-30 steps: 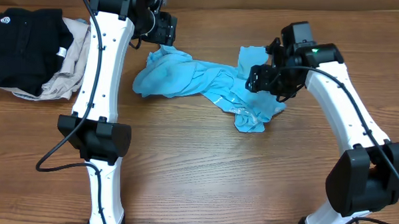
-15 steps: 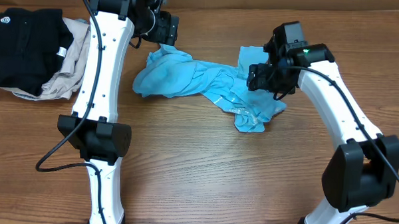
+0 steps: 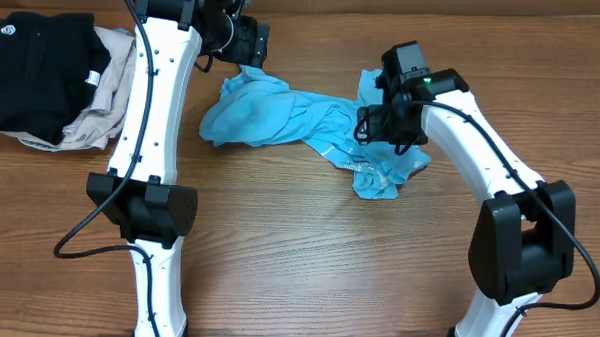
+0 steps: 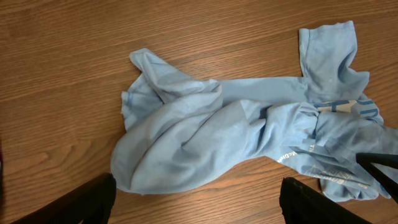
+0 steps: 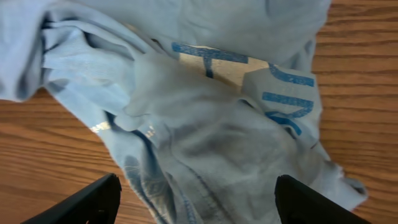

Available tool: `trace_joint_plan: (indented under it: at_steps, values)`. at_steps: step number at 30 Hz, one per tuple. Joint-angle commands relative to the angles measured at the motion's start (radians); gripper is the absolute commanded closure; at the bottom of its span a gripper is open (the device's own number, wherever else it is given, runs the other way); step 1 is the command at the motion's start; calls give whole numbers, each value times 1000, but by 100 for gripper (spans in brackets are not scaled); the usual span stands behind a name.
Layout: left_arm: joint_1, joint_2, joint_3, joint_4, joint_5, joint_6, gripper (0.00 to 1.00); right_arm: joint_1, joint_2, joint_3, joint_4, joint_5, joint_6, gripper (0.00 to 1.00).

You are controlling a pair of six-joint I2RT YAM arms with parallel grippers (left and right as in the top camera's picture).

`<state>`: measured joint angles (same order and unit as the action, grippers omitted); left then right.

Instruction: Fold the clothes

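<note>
The sky-blue T-shirt lies crumpled in a long heap on the wooden table, with pale lettering showing near its right end. My right gripper hovers open just above the shirt's right part; its wrist view shows the bunched cloth with blue print between the spread fingers. My left gripper is open and empty at the back, above the shirt's left end; its wrist view shows the whole shirt beyond the spread fingers.
A black garment with a small white logo lies on a beige garment at the table's back left. Bare wood lies in front of the shirt.
My right gripper has moved down over the shirt's right part. The left arm and the shirt have not moved.
</note>
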<state>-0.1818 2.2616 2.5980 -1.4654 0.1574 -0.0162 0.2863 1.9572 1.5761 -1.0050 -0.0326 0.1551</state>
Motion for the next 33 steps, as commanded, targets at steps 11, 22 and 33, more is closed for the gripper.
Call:
trace_joint_plan:
  at_steps: [11, 22, 33]
  values:
    - [4, -4, 8, 7, 8, 22, 14, 0, 30, -5, 51, 145, -26, 16]
    - [7, -4, 8, 38, -13, 39, 11, 137, 108, -5, 174, 108, -142, 17]
    - [14, -4, 8, 33, -34, 39, 10, 167, 145, -5, 191, 304, -118, 35]
